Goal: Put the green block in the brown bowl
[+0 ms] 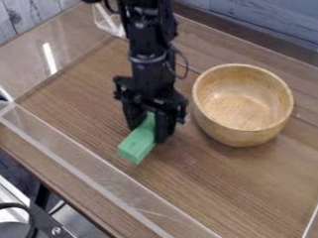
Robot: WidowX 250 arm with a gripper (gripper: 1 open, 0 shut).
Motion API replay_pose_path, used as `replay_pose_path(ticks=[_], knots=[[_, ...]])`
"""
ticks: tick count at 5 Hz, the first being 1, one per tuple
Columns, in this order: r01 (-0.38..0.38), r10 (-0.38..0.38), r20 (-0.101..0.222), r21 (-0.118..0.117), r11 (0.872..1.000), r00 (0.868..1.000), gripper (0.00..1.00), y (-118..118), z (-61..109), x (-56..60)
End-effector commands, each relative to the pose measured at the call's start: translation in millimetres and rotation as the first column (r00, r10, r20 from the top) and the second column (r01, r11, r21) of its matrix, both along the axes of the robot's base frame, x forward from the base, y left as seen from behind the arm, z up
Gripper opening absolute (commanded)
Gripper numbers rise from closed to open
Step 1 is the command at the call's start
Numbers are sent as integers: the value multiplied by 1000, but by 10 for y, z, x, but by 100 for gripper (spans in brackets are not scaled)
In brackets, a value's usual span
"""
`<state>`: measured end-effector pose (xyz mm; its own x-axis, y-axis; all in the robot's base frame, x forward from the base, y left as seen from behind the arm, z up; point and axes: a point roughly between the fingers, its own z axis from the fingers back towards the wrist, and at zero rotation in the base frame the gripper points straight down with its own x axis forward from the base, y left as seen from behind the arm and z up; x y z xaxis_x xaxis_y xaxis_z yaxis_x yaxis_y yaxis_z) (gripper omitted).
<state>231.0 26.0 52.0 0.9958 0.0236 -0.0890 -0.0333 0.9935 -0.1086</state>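
Wooden table [84,98], arm vertical, jaws gripping green block [141,144]

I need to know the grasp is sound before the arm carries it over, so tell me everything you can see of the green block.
The green block is a small bright green rectangular bar with smooth plain faces, plastic or painted wood by its look. It hangs tilted, its upper end clamped between the gripper's black fingers and its lower end near the wooden table; whether that end touches the table I cannot tell. It lies to the left of the brown bowl, well apart from it.
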Motion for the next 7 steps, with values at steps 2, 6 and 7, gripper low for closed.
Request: replay_pose_path(ticks=[2,6,7], knots=[[-9,13,122,-37,999,992,0,-240,543,524],[88,-80,118,-58,994,990,0,-915,439,864],[104,-98,112,-52,993,989,0,-980,357,895]])
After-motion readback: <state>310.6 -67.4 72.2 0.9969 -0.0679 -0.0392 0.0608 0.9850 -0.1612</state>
